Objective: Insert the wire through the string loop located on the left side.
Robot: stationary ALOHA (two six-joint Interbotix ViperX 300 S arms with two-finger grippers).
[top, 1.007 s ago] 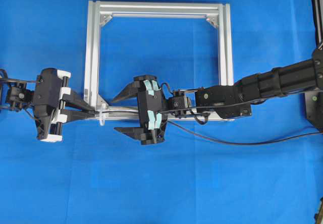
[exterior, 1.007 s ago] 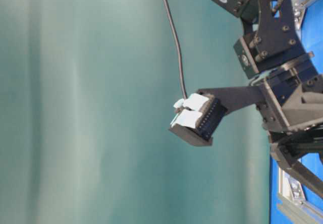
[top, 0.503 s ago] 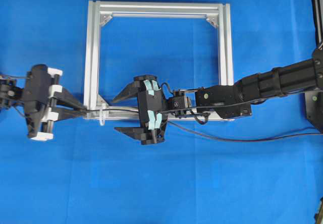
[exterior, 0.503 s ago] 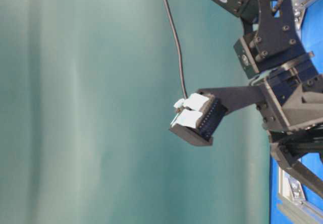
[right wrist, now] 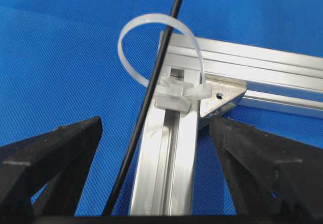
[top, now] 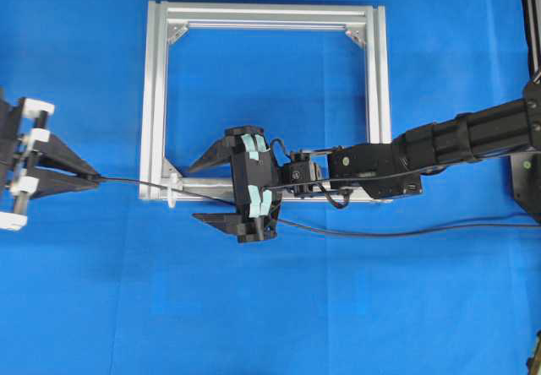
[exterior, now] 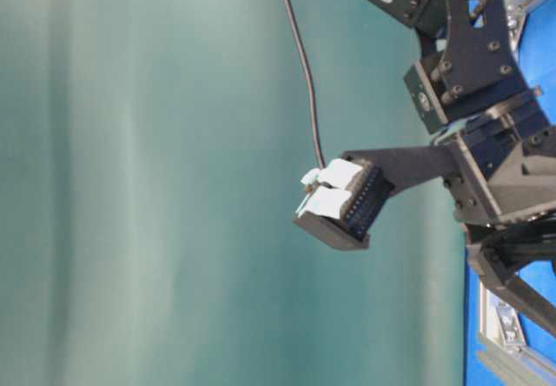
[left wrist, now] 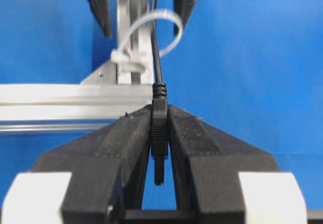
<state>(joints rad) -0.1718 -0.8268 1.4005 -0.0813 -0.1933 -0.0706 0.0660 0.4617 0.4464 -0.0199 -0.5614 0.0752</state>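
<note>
**Now: wire threaded through loop, left gripper holding the plug end**

Wire (top: pixel 127 181) runs from the left gripper's (top: pixel 95 176) tips rightward across the blue cloth (top: pixel 270 307), over the frame's (top: pixel 155 96) lower-left corner, under the right gripper (top: pixel 199 191), then off to the right edge of the overhead view. In the left wrist view the plug (left wrist: pixel 159 128) sits clamped between the black fingers (left wrist: pixel 197 143), its strain relief just past the tips, its back end poking into the gap behind them. Cable leads straight ahead and passes inside the string loop (left wrist: pixel 151 30).

Right wrist view confirms it: the wire (right wrist: pixel 151 98) goes through the white loop (right wrist: pixel 161 37), which stands upright from a small white mount on the aluminium rail, just beside the triangular corner bracket (right wrist: pixel 222 95).

Left gripper: closed down tight on the plug, sitting well left of the frame, near the left edge of the overhead view.

Right gripper: jaws spread wide, nothing between them. Fingers straddle the frame's bottom rail, tips pointing at the loop corner; the wire passes between them without touching either as far as I can tell.

Table-level view shows mostly the right arm's hardware and a black cable against a teal backdrop.
</note>
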